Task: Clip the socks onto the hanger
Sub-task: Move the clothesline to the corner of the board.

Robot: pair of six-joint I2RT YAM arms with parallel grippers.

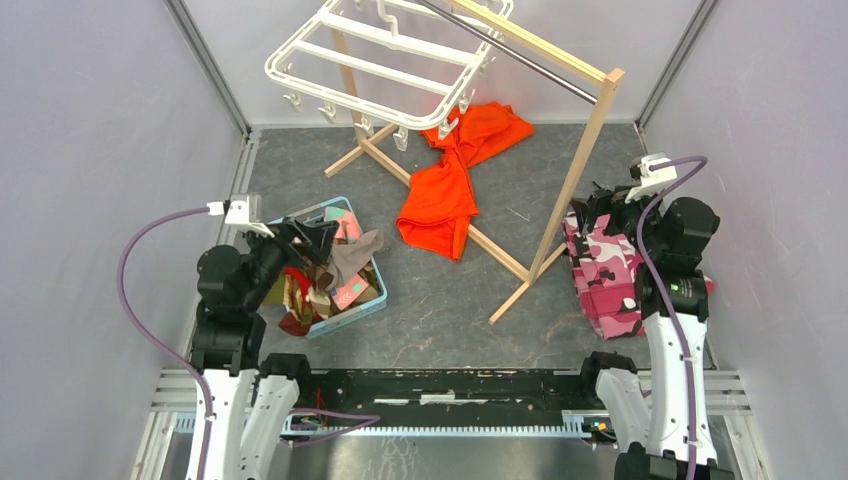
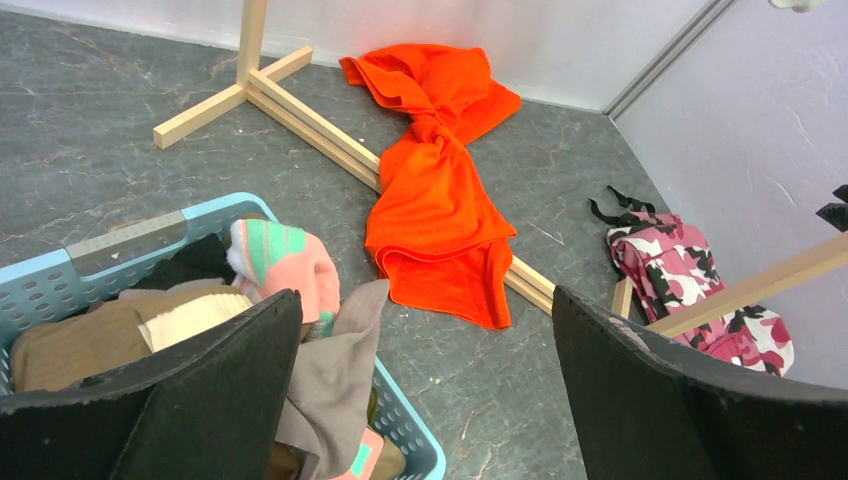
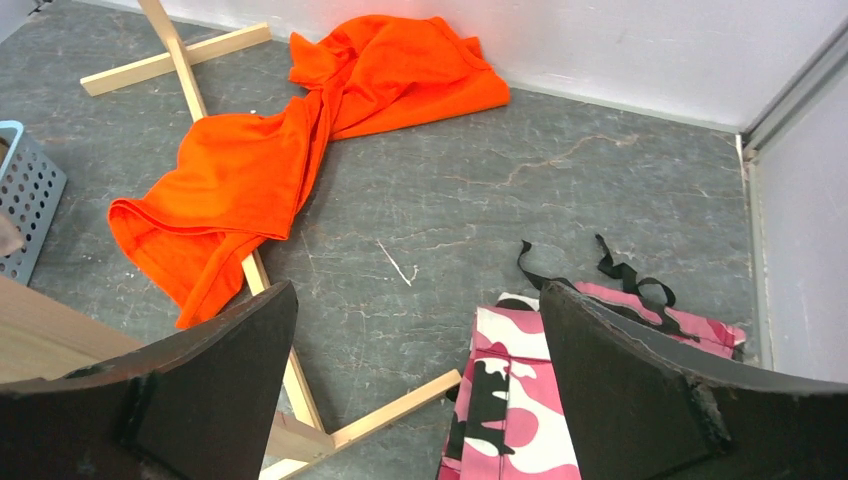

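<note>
The socks [image 1: 335,262] lie heaped in a light blue basket [image 1: 366,303] at the left; a pink and teal one [image 2: 285,262] and a brown one [image 2: 335,375] show on top in the left wrist view. The white hanger [image 1: 375,62] with small clips hangs from the bar of a wooden stand [image 1: 585,165] at the back. My left gripper [image 1: 318,236] hovers open over the basket, nothing between its fingers [image 2: 215,400]. My right gripper [image 1: 595,212] stands open above the pink camouflage cloth [image 1: 605,270], holding nothing.
A large orange garment [image 1: 455,180] lies across the stand's floor rails [image 2: 300,115] in the middle. The stand's feet [image 3: 385,412] reach toward the pink camouflage cloth [image 3: 520,410]. Grey walls close in on the left, right and back.
</note>
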